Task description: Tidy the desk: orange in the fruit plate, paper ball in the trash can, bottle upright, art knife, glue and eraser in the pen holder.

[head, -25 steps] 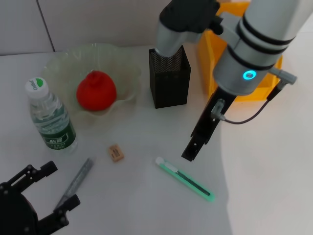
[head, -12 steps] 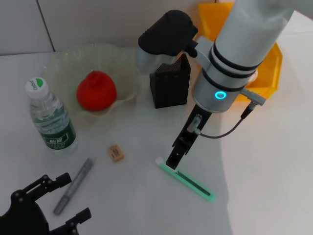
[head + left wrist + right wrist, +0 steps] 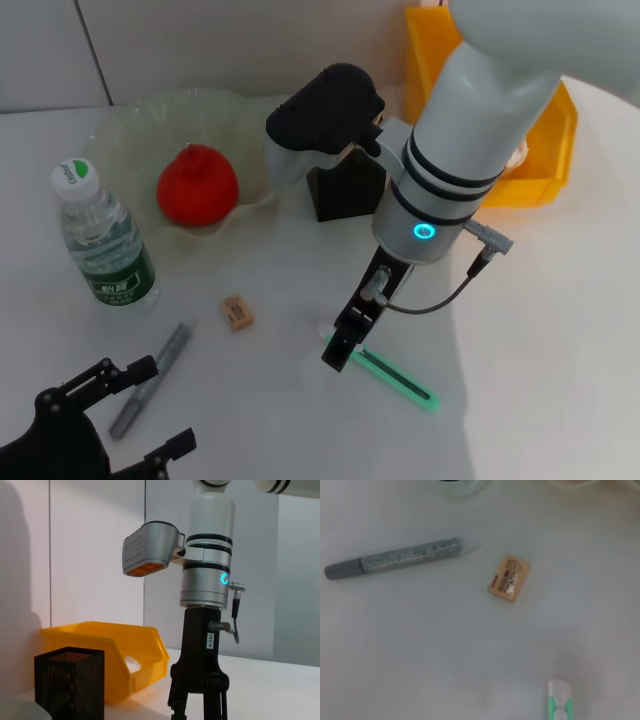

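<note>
One art knife (image 3: pixel 385 369), one glue stick (image 3: pixel 151 379) and one eraser (image 3: pixel 237 312) lie on the desk (image 3: pixel 540 330). The right gripper (image 3: pixel 338 352), fingers apart, stands over the knife's white end. The left gripper (image 3: pixel 125 415) is spread near the glue.

White right arm (image 3: pixel 470 130) with 3 black rings, a glowing blue ring light, grey cable; black gripper (image 3: pixel 340 352).

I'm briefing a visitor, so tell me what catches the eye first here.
The right hand hangs over the white end of the green art knife at the table's middle. Behind it stand a yellow bin and a black mesh pen holder, and to the left a red-orange fruit sits in the glass plate.
</note>
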